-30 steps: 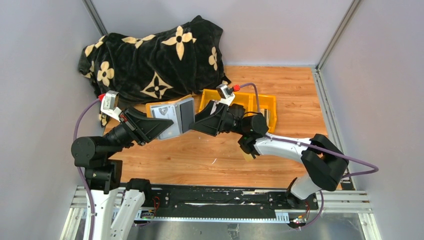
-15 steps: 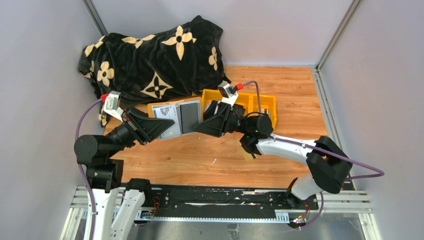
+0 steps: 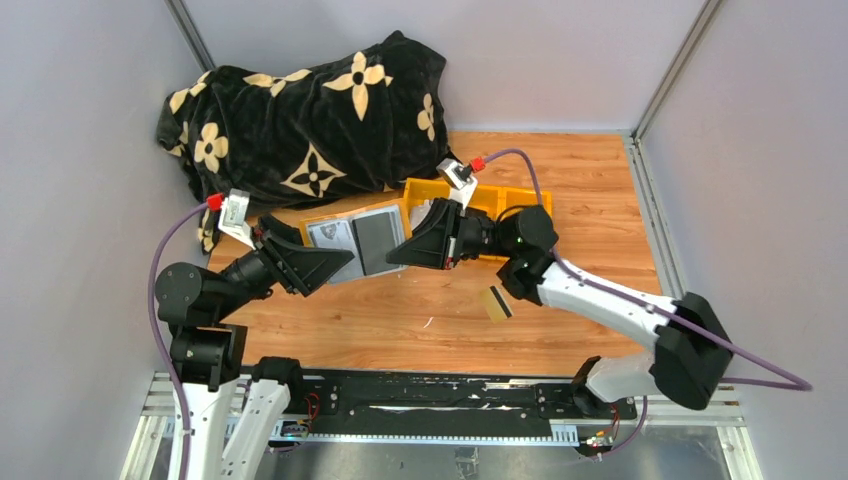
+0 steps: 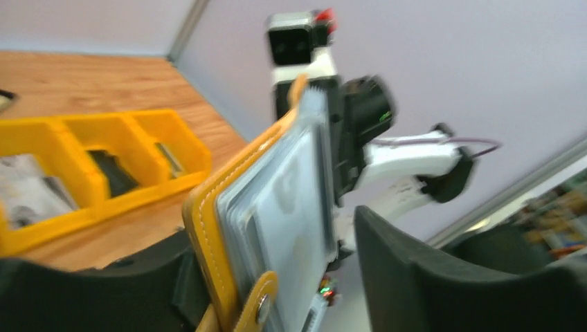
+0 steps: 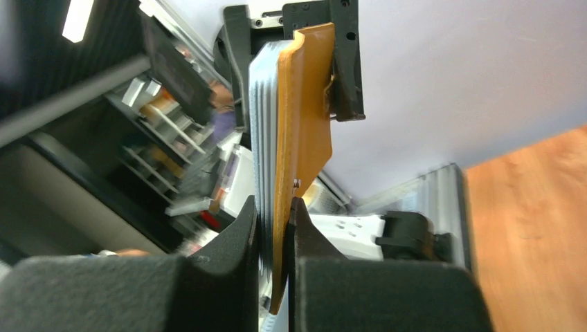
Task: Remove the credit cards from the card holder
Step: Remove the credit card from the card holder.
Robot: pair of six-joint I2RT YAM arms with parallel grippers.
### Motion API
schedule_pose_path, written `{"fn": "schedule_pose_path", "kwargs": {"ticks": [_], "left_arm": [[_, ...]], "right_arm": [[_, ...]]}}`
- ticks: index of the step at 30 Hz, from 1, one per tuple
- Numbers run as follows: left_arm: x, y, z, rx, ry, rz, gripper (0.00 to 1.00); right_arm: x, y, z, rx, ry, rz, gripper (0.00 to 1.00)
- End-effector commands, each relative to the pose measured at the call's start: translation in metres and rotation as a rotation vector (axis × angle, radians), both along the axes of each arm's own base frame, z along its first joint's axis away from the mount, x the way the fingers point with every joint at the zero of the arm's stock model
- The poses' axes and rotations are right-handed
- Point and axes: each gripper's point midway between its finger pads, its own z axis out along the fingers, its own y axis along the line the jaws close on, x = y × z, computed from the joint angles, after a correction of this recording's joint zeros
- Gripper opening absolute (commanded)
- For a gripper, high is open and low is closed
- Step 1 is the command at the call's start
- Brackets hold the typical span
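A: Pinching the card holder's [image 3: 358, 240] bin-side edge is the right gripper [image 5: 275, 207], jaws closed tight on it; holder is held open in the air, well above the table, between the grippers.
B: And the left gripper [image 4: 277, 238]?
A: Standing open around the end away from the bin, not clamping. Long axis is running gripper to gripper; credit cards [image 3: 330, 234] are sitting in pockets, left gripper nearer.

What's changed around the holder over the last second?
The right fingers closed on the holder's right edge; the left fingers opened around its other end. The right elbow swung outward. The blanket, bin and loose card stayed put.
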Motion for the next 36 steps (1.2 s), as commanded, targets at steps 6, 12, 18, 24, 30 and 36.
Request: {"fn": "schedule_pose_path", "kwargs": {"ticks": [6,12,18,24,30,36], "left_arm": [[0.012,0.011,-0.037,0.318,-0.048,0.063,0.8],[-0.004,0.0,-0.028,0.349,-0.122,-0.075,0.81],[-0.013,-0.009,-0.052,0.331,-0.05,-0.225,0.89],[-0.022,-0.01,-0.073,0.364,-0.09,-0.288,0.88],[-0.031,-0.011,-0.081,0.378,-0.122,-0.319,0.86],[-0.033,-0.014,-0.085,0.367,-0.093,-0.354,0.71]], "right_arm": [[-0.01,-0.029,-0.05,-0.593,-0.381,0.013,0.0],[-0.013,-0.04,-0.079,-0.803,-0.429,0.126,0.0],[-0.024,-0.027,-0.075,-0.818,-0.525,0.217,0.0],[-0.035,-0.016,-0.059,-0.787,-0.591,0.295,0.0],[-0.047,-0.005,-0.047,-0.735,-0.626,0.369,0.0],[-0.048,0.008,-0.044,-0.719,-0.636,0.393,0.0]]}}
